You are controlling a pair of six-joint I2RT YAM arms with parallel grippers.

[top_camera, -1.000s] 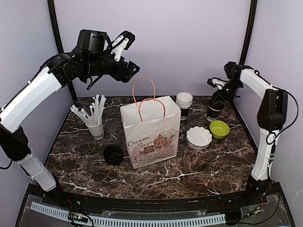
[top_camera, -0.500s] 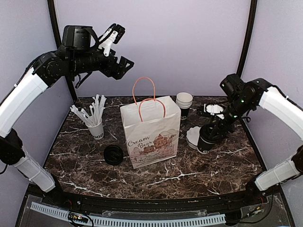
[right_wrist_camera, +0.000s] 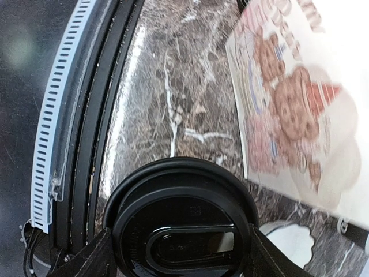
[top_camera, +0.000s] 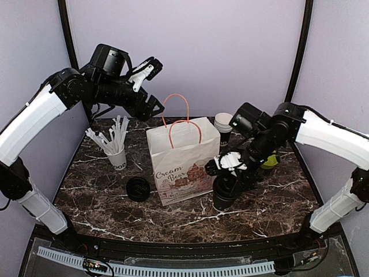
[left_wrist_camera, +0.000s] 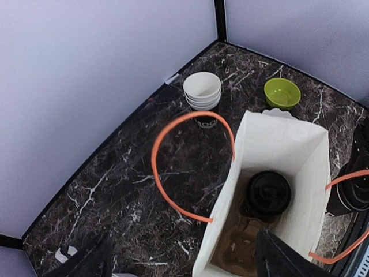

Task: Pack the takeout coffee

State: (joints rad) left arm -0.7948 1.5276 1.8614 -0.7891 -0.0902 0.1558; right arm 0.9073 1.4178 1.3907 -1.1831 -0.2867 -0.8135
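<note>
now, takeout coffee (right_wrist_camera: pixel 181 228) gripped in right end effector (right_wrist_camera: pixel 180 261), beside paper bag (top_camera: pixel 183 158)

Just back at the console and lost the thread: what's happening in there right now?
The right gripper is shut on a lidded black coffee cup, holding it low beside the paper bag, on the bag's right. Another lidded cup sits upright inside the bag. The left gripper hangs open and empty above the bag's far left side. So one coffee is packed and the other is not yet in.
</note>
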